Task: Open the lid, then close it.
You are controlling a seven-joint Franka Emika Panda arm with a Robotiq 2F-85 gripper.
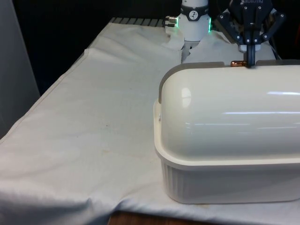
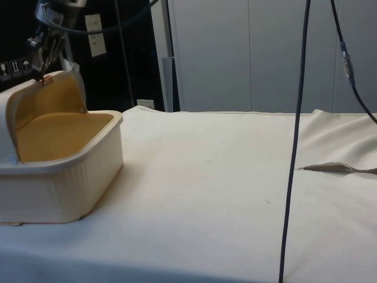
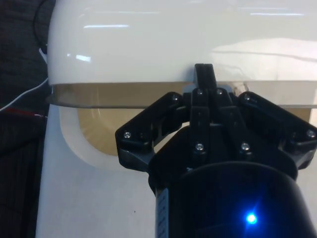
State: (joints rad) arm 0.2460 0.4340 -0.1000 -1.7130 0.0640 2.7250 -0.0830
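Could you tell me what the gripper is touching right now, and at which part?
The gripper is shut against the bread box lid, beside the copper knob at its raised front edge.

Bread box (image 1: pixel 229 140) on table (image 1: pixel 84 140), gripper (image 1: pixel 249 61) at its lid (image 2: pixel 50 100).

We count one cream bread box (image 1: pixel 225 178) on one white cloth (image 1: pixel 84 140). It carries one rounded lid (image 1: pixel 229 117) with one copper-coloured handle (image 1: pixel 237 63) at its edge. We count one black gripper (image 1: pixel 250 60) over it, and two dark cables (image 2: pixel 294 147) hanging in the side view.
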